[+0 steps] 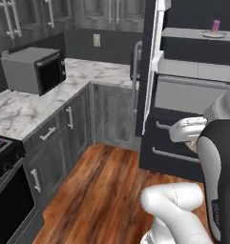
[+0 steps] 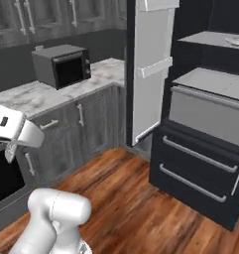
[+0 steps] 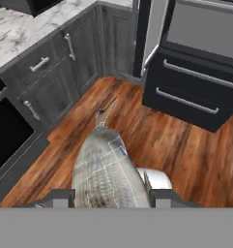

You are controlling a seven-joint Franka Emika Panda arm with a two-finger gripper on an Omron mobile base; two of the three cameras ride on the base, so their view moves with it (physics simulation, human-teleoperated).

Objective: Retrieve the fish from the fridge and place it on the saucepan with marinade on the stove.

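Fish (image 3: 108,169) clamped between the hand (image 3: 110,197) fingers, above wood floor (image 3: 185,150); no legible writing.

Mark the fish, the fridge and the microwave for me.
fish (image 3: 106,172): hand view, middle of its speckled body.
fridge (image 2: 193,183): right base view, lower drawer front.
microwave (image 1: 35,70): left base view, grey side panel.

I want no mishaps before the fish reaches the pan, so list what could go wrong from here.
1. The fish juts far out past the end effector, which grips only one end; a quick swing might shake it loose onto the wooden floor.
2. The fridge door stands open beside the counter; the arm could clip it while turning toward the stove.
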